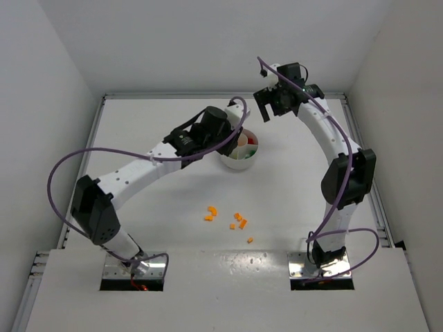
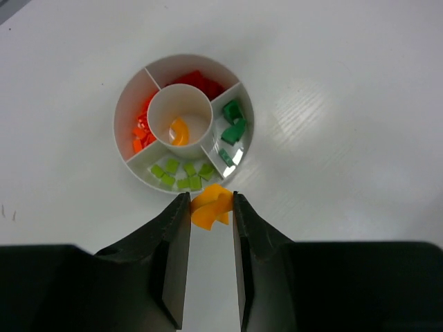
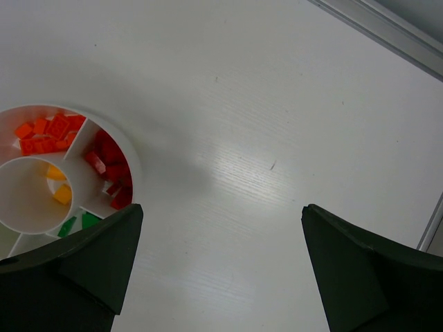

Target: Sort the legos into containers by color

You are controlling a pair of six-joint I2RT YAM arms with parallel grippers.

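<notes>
Nearly at the cup: the left arm's brick hangs one wedge short

Plainly the left gripper [image 2: 210, 200] is pinching a yellow-orange brick [image 2: 208, 216], jaws pressed onto it from both sides; the lump looks irregular, perhaps two pieces together, so its long axis cannot be told. Seen from the left wrist, the brick hangs at the edge of the round white dish [image 2: 115, 124], just outside the rim beside the light-green bricks [image 2: 189, 169]; how high above the rim it hangs is not clear.

What matters is direction. The central cup [image 2: 195, 104] lies straight ahead of the fingertips, past the light-green wedge, and it already holds a yellow-orange piece [image 2: 178, 131] of like colour. I therefore judge the cup to be the target, and the move to call for a short advance along the line of the fingers before the jaws part; released where it hangs, the brick would likely land outside the dish or among the greens.

From overhead, the left arm comes at the dish from the left; the right gripper [image 3: 221, 211] hovers just to the far right of it, jaws spread wide with nothing between them. Loose orange bricks [image 1: 239, 221] lie on the table [image 1: 173, 207] on the near side, well apart from the dish, roughly between the two bases.
</notes>
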